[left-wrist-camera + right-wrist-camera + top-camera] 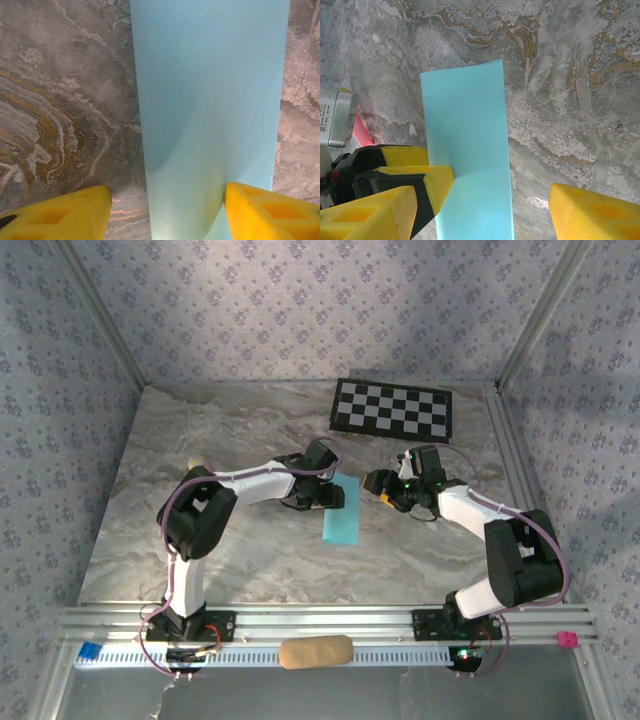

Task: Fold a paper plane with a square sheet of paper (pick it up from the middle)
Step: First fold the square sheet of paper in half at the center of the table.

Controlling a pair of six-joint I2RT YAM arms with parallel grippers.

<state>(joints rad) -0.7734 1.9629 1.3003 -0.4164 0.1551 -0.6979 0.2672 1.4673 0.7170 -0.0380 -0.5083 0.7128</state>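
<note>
From my seat the sheet of paper (341,512) reads as a light blue strip, long and narrow, with straight edges and square corners. It lies flat on the marble table (230,430), about midway between the two arms. It is a slim rectangle rather than a square and may be doubled over, though I cannot make out any layers. Its surface is smooth and unmarked, with a soft shadow across the near end in the left wrist view.

The left gripper (335,495) sits near the middle of the strip. Its yellow fingers (65,212) stand apart, one over bare marble left of the paper and the other overlapping the paper's right edge. The jaws are spread and clamp nothing. The right gripper (378,485) hangs just beside the strip, on the right. Its fingers (595,215) are set wide, with paper and marble between them, and grip nothing. I cannot tell whether any fingertip touches the sheet.

A black-and-white checkerboard mat (392,408) lies at the back of the table, well apart from the paper.
</note>
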